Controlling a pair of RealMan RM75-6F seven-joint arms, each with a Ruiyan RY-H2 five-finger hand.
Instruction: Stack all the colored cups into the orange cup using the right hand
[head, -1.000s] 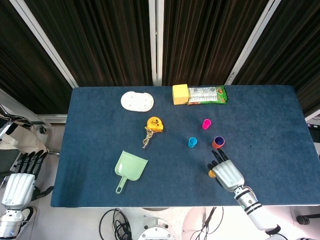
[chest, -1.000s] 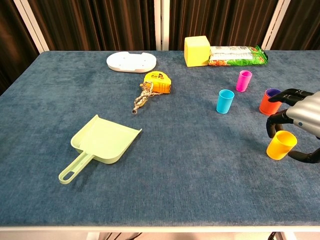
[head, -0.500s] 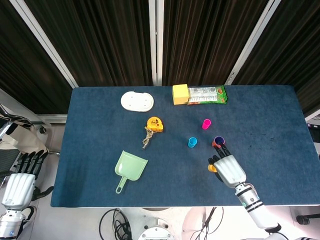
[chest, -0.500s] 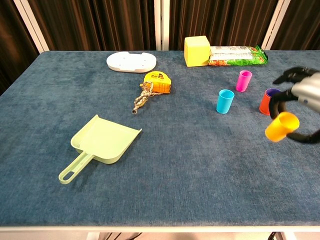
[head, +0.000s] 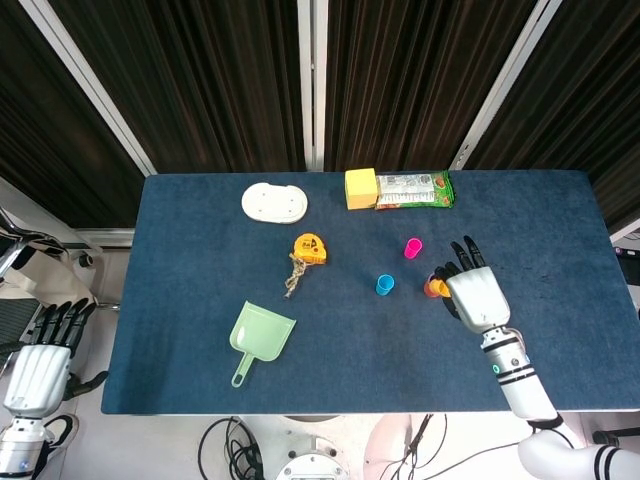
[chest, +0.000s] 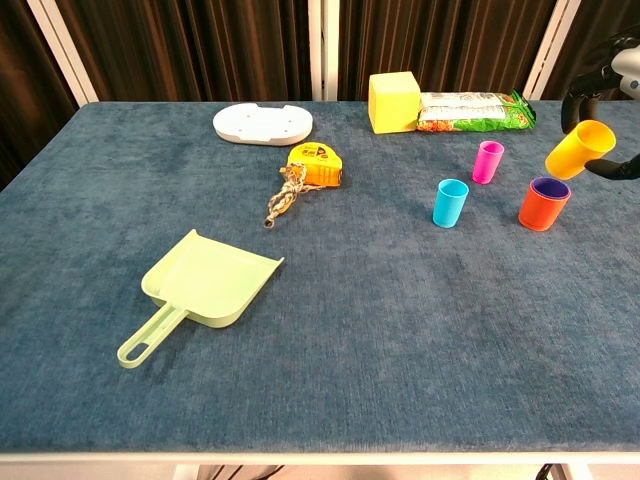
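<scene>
Right hand (chest: 612, 80) grasps yellow cup (chest: 579, 150), now lifted, tilted, at frame right above orange cup (chest: 543, 204); insertion next.

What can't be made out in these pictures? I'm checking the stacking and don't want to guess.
- Right hand: chest view's right edge cuts off most of it, so its grip on the yellow cup is unclear.
- Orange cup: head view, mostly hidden under the right hand and yellow cup.
- Purple cup: only its rim shows inside the orange cup.
- Left hand: off the table, only in head view.
- Snack bag print: too small.
</scene>
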